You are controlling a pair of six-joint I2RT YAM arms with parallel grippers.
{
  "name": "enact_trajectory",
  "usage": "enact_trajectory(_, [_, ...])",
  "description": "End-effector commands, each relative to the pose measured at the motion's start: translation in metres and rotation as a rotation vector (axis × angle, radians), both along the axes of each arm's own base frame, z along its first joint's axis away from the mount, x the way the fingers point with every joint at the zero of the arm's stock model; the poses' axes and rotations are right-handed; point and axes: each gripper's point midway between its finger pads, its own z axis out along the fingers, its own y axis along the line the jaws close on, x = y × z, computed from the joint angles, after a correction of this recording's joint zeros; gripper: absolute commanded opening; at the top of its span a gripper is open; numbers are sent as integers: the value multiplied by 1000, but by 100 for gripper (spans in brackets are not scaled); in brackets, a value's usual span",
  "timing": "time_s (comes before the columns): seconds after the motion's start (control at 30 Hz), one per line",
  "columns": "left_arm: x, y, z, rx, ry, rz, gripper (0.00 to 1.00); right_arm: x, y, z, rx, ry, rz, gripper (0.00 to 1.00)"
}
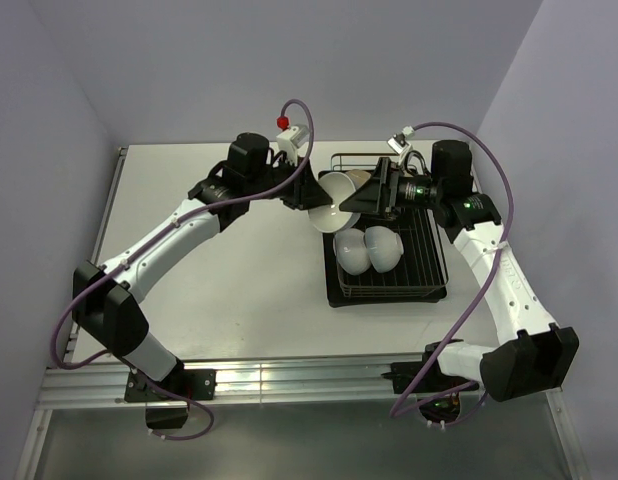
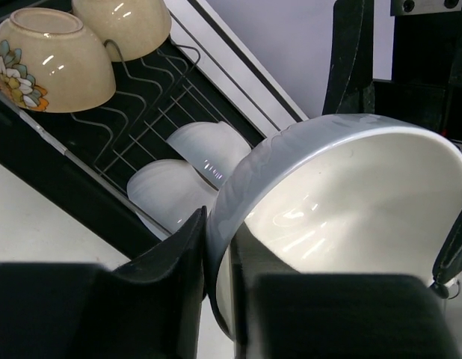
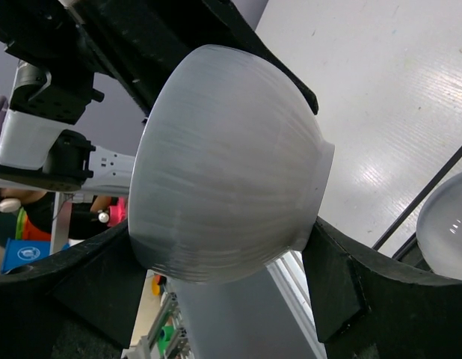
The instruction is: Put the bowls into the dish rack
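Handover is taking place above the worktop (image 1: 219,280), at the left edge of the dish rack (image 1: 429,275).

- Left tool (image 2: 216,254) is pinching the rim of the held white bowl (image 2: 350,194), one finger outside the wall and one inside. The bowl is hanging on edge, its mouth facing that wrist camera.
- Right tool (image 3: 223,284) is clasping the same bowl across its rounded outside, a finger pressing on each flank.
- Both tools are therefore grasping one bowl. It is airborne, touching neither rack nor worktop as far as the top view is showing.
- The rack is already carrying two white bowls (image 1: 354,252), tipped on edge and side by side in the near half. Two tan bowls (image 2: 51,60), one with a flower print, are sitting at the far end. Bare tines are showing between the two groups.

Judgement: the step in hand is passing this bowl from the left arm to the right, so that the right arm can rack it. The next move calls for the left tool to let go of the rim and back straight off without dragging the bowl. Only then should the right arm carry it over the free tines and lower it on edge. The wall is glossy and curved, so it may slip if the right hold is not firm before the left one lets go.
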Motion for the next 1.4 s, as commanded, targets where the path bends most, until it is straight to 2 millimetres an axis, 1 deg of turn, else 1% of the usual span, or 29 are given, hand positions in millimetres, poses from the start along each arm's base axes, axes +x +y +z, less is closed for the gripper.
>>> enact_trajectory(0.0, [-11,-9,33,-97,-68,-65,35,1,1,11,6,-56,6,0])
enact_trajectory(0.07, [-10,-9,29,-91,-59,-65,43,3,0,13,1,-72,-12,0])
enact_trajectory(0.1, [-11,-9,26,-88,-52,-66,50,2,-1,14,2,-81,-15,0])
enact_trajectory(0.13, [-12,-9,24,-85,-50,-65,53,3,-1,15,3,-83,-18,0])
enact_trajectory(0.23, [-12,-7,18,-71,-44,-61,58,7,-5,16,7,-84,-39,0])
enact_trajectory(0.33, [-13,-5,12,-56,-37,-60,60,10,-12,17,3,-92,-55,0])
enact_trajectory(0.4, [-13,-2,8,-44,-35,-55,74,12,-17,16,-16,-102,-65,0])
enact_trajectory(0.43, [-14,0,9,-42,-37,-52,76,15,-23,16,-26,-110,-81,0])
enact_trajectory(0.47, [-15,1,7,-35,-36,-56,78,15,-27,12,-47,-114,-85,0])
enact_trajectory(0.5, [-15,3,5,-31,-33,-55,90,15,-31,9,-60,-116,-94,0])
enact_trajectory(0.53, [-14,6,5,-29,-31,-49,92,18,-37,7,-75,-120,-115,0])
enact_trajectory(0.57, [-15,7,6,-29,-35,-51,98,16,-41,4,-96,-131,-116,0])
enact_trajectory(0.6, [-13,10,4,-28,-32,-43,99,17,-44,2,-112,-136,-126,0])
enact_trajectory(0.73, [-9,22,11,-25,-57,-19,99,16,-61,-2,-194,-171,-157,0])
enact_trajectory(0.77, [-8,24,12,-20,-67,-17,99,15,-67,-5,-242,-186,-163,0])
enact_trajectory(0.8, [-6,30,15,-19,-80,-5,100,19,-77,-7,-271,-188,-192,0])
enact_trajectory(0.83, [-6,32,16,-19,-84,-1,100,20,-83,-11,-315,-215,-194,0])
enact_trajectory(0.87, [-2,37,16,-16,-93,14,100,19,-91,-14,-360,-200,-218,0])
enact_trajectory(0.9, [-3,40,14,-14,-88,19,99,19,-96,-16,-391,-201,-228,0])
enact_trajectory(0.97, [-4,45,17,-21,-101,26,100,16,-104,-20,-445,-196,-240,0])
enact_trajectory(1.0, [-2,50,15,-19,-98,39,100,19,-113,-25,-503,-207,-258,0])
enact_trajectory(1.07, [-1,56,15,-17,-99,49,99,19,-122,-31,-567,-205,-274,0])
enact_trajectory(1.1, [-1,58,14,-16,-98,55,100,21,-130,-35,-615,-198,-304,0])
enact_trajectory(1.2, [0,63,17,-16,-105,65,99,24,-147,-44,-707,-177,-348,0])
enact_trajectory(1.37, [1,68,17,-20,-103,75,100,28,-162,-54,-779,-133,-406,0])
